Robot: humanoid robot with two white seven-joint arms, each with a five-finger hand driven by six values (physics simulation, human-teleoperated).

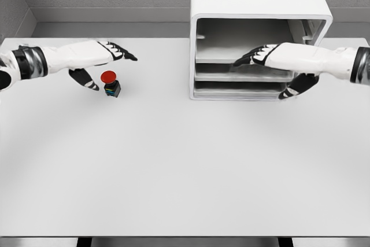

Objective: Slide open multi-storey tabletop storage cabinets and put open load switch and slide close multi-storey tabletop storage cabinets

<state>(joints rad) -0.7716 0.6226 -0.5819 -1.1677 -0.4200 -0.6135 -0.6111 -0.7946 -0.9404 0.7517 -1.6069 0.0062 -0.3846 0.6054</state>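
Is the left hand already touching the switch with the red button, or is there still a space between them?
Apart. In the head view a strip of bare table separates the left hand, its fingers spread, from the switch.

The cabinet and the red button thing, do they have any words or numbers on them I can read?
No readable text anywhere.
The white cabinet: plain, no label or number.
The switch with the red cap: no words visible; only small colored patches on its dark base, too small to read.
The table and both arms: no markings that can be read.
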